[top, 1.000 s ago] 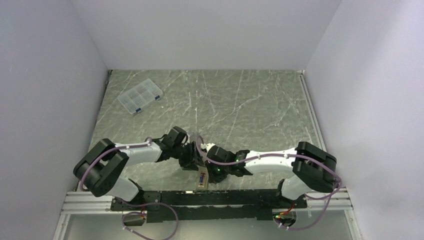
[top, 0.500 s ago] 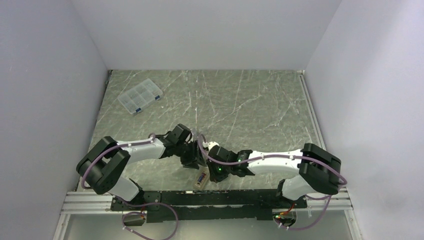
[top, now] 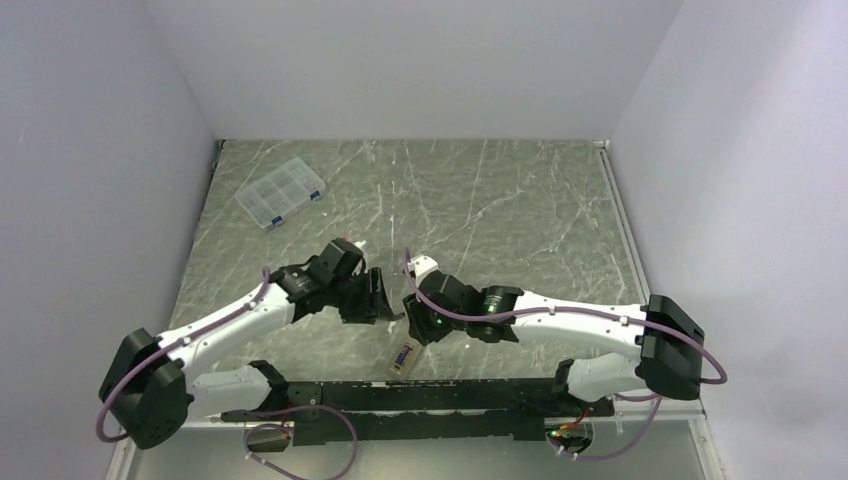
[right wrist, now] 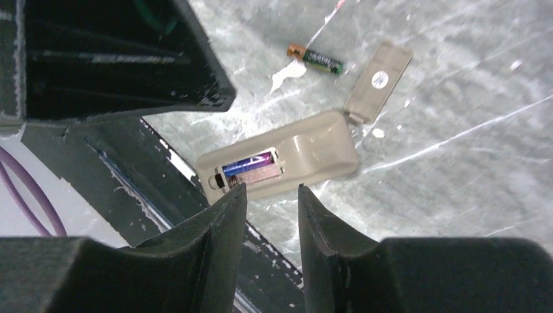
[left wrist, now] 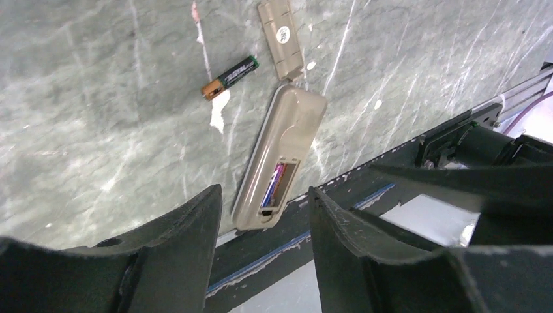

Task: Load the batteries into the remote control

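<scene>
Pincers, two. Your left pincer (left wrist: 264, 195) stands spread wide, with nothing between its fingers (left wrist: 176, 241). Your right pincer (right wrist: 270, 190) is parted more narrowly and also grips nothing. Both look down on the remote control and touch nothing.

Hard to make out:
- From the top view you cannot separate either pincer's fingers, which are black against dark stone.
- The arms there cover the cover piece and the loose battery, and only the remote's near end shows.
- The remote lies back up, so its front is hidden from you.
- Print on the loose battery is too small to read.
- You cannot tell what the box holds.
- A black block (right wrist: 117, 59) is cut off at the right wrist view's upper left, and you cannot tell which part it is.

Count:
- Remote control (right wrist: 313, 153), one. It lies on the table (left wrist: 98, 130) at the near edge, with its bay end just beside the rail (top: 450, 395).
- Battery in the remote, one. It is blue-purple, beside an empty slot in the open bay.
- Loose battery (left wrist: 229, 77), one. It is dark with a copper end and lies on the table near the cover, apart from the remote.
- Cover (left wrist: 282, 39), one. It is flat and beige with a round label, at the remote's far end. You cannot tell whether the two touch.
- Box (top: 281, 192), one. It is clear and compartmented, at the far left, well apart.
</scene>
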You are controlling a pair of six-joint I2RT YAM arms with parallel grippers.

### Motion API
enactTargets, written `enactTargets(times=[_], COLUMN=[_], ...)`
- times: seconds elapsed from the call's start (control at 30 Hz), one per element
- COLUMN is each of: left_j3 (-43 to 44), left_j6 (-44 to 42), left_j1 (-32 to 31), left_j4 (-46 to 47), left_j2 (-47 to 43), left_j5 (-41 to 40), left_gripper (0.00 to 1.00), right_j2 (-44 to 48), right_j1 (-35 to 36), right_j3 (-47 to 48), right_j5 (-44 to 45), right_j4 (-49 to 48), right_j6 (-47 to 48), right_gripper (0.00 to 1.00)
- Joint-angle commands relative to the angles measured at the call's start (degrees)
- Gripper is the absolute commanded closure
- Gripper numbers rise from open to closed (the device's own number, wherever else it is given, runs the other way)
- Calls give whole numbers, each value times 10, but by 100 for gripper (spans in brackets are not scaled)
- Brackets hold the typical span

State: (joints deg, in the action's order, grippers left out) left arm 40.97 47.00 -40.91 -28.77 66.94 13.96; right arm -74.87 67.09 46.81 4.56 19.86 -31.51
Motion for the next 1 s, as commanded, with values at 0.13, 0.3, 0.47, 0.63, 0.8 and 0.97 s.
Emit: enactTargets(times=[0.13, 0.3, 0.47, 0.63, 0.8, 0.97], left_j3=[-3, -23, -50, -65, -75, -81], left_j6=[-5, 17, 36, 48, 50, 49], left_j1=[3, 3, 3, 4, 4, 4], left_j4=[-102, -125, -136, -147, -152, -144], left_j2=[-97, -154, -194, -225, -247, -257], left_j5=[-54, -63, -61, -62, -59, -43], left_gripper=[41, 41, 41, 41, 40, 40], right_j2=[-40, -83, -137, -202, -234, -237], right_j1=[-25, -58, -90, -96, -96, -96], right_j3=[86, 123, 175, 221, 220, 195], right_j5=[7, -49, -80, -107, -131, -116], right_j4=[14, 22, 49, 74, 63, 43], right_j6=[121, 185, 204, 160, 94, 15], right_gripper=[58, 58, 57, 58, 56, 54])
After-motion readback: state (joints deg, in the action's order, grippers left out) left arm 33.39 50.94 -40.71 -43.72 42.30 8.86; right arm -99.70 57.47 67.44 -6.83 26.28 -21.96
